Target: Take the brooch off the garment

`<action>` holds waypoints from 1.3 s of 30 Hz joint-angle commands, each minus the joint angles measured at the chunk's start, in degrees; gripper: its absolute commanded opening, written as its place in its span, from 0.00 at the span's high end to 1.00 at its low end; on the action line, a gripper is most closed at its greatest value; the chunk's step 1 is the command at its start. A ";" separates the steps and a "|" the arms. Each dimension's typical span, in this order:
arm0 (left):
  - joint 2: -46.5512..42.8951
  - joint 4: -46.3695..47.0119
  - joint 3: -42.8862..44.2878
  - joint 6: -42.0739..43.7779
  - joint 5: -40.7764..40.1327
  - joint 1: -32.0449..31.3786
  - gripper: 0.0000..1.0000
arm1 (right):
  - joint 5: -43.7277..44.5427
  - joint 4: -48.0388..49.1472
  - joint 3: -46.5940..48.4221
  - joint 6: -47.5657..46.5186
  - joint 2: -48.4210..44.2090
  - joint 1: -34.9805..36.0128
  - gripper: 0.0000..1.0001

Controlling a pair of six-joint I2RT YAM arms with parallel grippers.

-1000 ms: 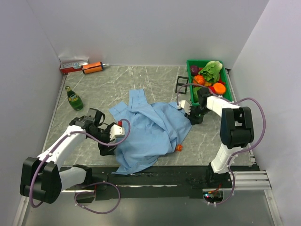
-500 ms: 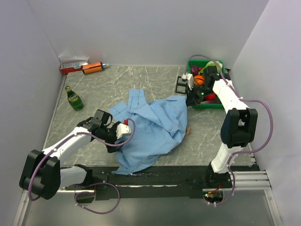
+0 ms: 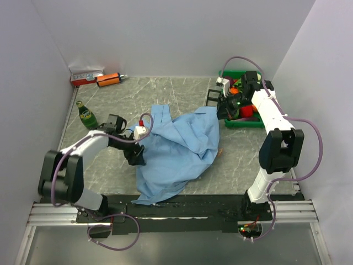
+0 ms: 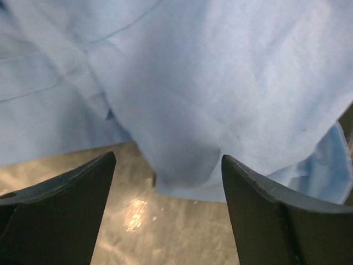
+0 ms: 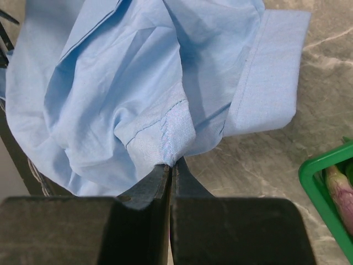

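STEP: spreading cloth to expose brooch | right claw [image 5: 171, 167]: clamped on light blue thin-cloth collared shirt [image 5: 110, 99] | left claw [image 4: 165, 190]: wide, empty, at shirt's edge | NEXT: close left claw on shirt's edge, spread cloth, then confirm tiny brownish-gold brooch [image 3: 220, 150], centre-right of the top view; attachment unclear; pinch it.

Garment [image 3: 176, 149]: thin light blue woven cloth, matt, soft and creased, with stitched seams; a finer, faintly shiny weave shows at the pinched fold.
Surface [image 3: 165, 91]: grey-green marble-look slab, smooth and polished, with a bright reflection just in front of the garment.
Left end effector [image 4: 168, 160]: dark fingers, smooth and matt, hard plastic by the look.
Right end effector [image 5: 172, 165]: dark matt fingers with lightly scuffed edges.
Bottle [image 3: 86, 115], left of the garment: green, see-through, glossy; glass or plastic cannot be told.
Bin [image 3: 245, 123], right of the garment: green plastic, smooth, with a slight sheen.
Walls [image 3: 165, 38], behind the garment: pale, plain, matt.
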 commanded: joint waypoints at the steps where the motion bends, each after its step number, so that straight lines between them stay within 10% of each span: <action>1: 6.65 -9.81 6.48 9.08 8.57 -0.03 0.23 | -2.12 1.41 3.00 4.63 -1.29 -0.18 1.00; 8: 13.26 -17.63 15.10 10.68 7.34 2.33 0.97 | -2.30 2.11 6.85 6.48 0.38 1.05 1.00; 22: 10.70 -21.86 63.53 1.38 8.57 26.77 0.99 | 8.33 25.39 42.72 42.05 8.38 -1.49 1.00; 30: -5.19 -13.60 46.34 2.23 4.19 28.27 0.99 | 7.20 23.57 36.50 44.89 2.15 -1.85 1.00; 39: -19.53 -15.01 26.81 5.59 -2.50 28.71 0.99 | 2.36 13.81 7.14 33.38 -11.04 -3.34 1.00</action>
